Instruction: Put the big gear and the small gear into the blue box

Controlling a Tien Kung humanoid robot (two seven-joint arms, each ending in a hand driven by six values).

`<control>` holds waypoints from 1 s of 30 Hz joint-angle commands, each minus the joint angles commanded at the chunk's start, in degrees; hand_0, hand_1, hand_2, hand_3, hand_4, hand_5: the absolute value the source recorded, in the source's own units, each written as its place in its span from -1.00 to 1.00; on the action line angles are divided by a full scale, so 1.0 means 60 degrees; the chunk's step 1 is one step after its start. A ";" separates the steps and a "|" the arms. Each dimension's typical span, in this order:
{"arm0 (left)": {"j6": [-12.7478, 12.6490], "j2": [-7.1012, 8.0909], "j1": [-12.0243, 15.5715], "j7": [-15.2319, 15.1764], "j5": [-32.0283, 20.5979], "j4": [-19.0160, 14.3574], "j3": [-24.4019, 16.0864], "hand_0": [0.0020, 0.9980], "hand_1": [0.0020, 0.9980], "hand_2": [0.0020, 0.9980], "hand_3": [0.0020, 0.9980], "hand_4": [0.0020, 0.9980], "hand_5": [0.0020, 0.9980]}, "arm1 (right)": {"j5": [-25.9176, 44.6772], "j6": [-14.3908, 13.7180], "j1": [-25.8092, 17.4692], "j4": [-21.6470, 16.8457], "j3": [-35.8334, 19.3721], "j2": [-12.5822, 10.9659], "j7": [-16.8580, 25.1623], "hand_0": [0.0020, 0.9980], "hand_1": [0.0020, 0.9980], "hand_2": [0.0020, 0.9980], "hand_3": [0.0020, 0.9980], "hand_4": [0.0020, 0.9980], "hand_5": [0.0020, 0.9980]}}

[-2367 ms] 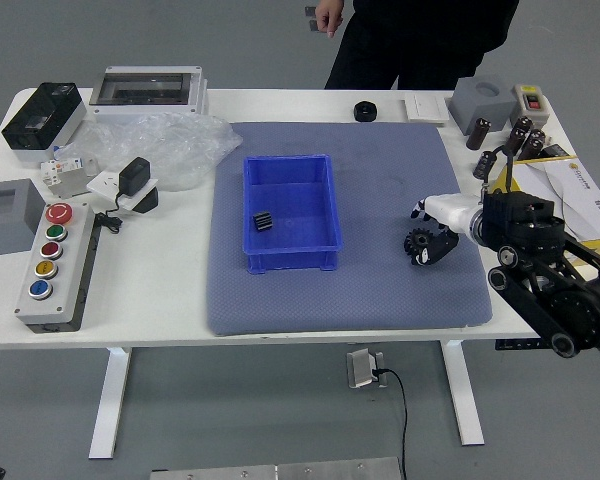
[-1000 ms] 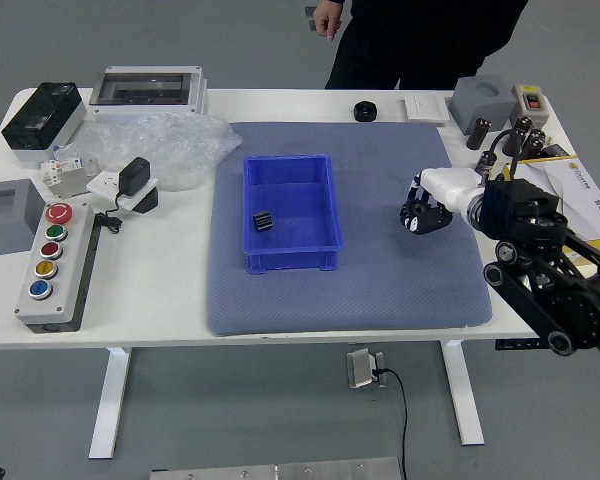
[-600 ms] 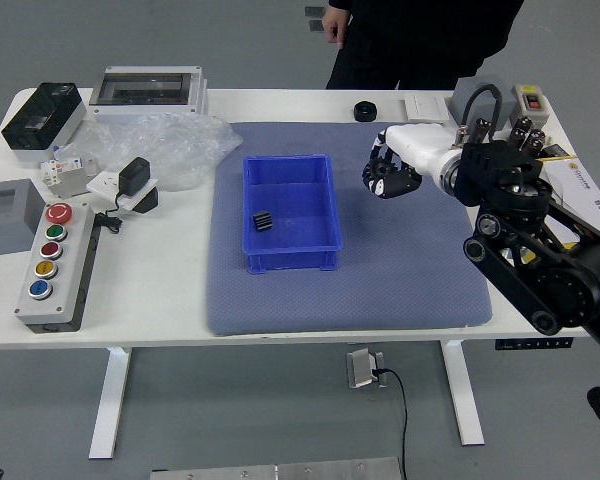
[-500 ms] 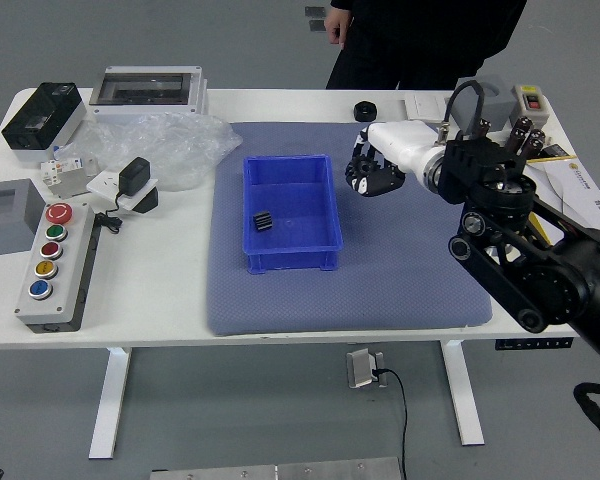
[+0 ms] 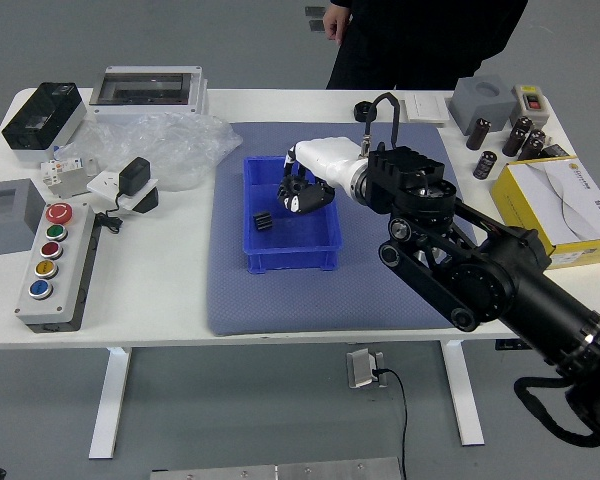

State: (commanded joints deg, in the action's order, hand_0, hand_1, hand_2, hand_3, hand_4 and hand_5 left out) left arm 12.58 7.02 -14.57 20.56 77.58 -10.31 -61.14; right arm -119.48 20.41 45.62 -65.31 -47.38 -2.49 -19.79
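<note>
We see the right hand above the blue box, hiding its far right corner, with fingers closed around the big gear; they cover much of it, so we cannot trace its full outline. The small gear lies inside, near the box's left wall, too dark for us to make out well. Beyond the table's far edge, a person is cut off above the torso, one lowered hand showing.
</note>
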 joint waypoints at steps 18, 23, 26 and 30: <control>0.0001 -0.0021 -0.0019 -0.0002 -0.0041 0.0000 0.0013 0.78 0.78 0.76 0.79 0.67 0.38 | 0.0004 -0.0022 -0.0234 -0.0386 -0.1216 -0.0442 0.0153 0.66 0.57 0.74 0.82 0.78 0.11; -0.0017 -0.0002 0.0006 0.0000 -0.0050 0.0000 -0.0012 0.78 0.78 0.76 0.79 0.67 0.38 | -0.0033 -0.0161 -0.0686 -0.0954 -0.2145 -0.1086 0.0171 0.66 0.57 0.74 0.82 0.78 0.11; -0.0025 0.0005 0.0002 -0.0011 -0.0059 0.0000 -0.0023 0.78 0.78 0.76 0.79 0.67 0.38 | 0.0016 -0.0287 -0.0986 -0.1157 -0.2713 -0.1424 0.0201 0.64 0.55 0.71 0.80 0.73 0.10; -0.0029 -0.0001 -0.0015 -0.0022 -0.0073 0.0000 -0.0029 0.78 0.78 0.76 0.79 0.67 0.39 | 0.0151 -0.0513 -0.1386 -0.1385 -0.3431 -0.1721 0.0279 0.65 0.58 0.74 0.80 0.44 -0.03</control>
State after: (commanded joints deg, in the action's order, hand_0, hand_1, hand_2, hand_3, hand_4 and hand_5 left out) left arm 12.40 7.01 -14.65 20.42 77.14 -10.31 -61.31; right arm -118.58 17.33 37.31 -73.62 -67.96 -12.82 -18.11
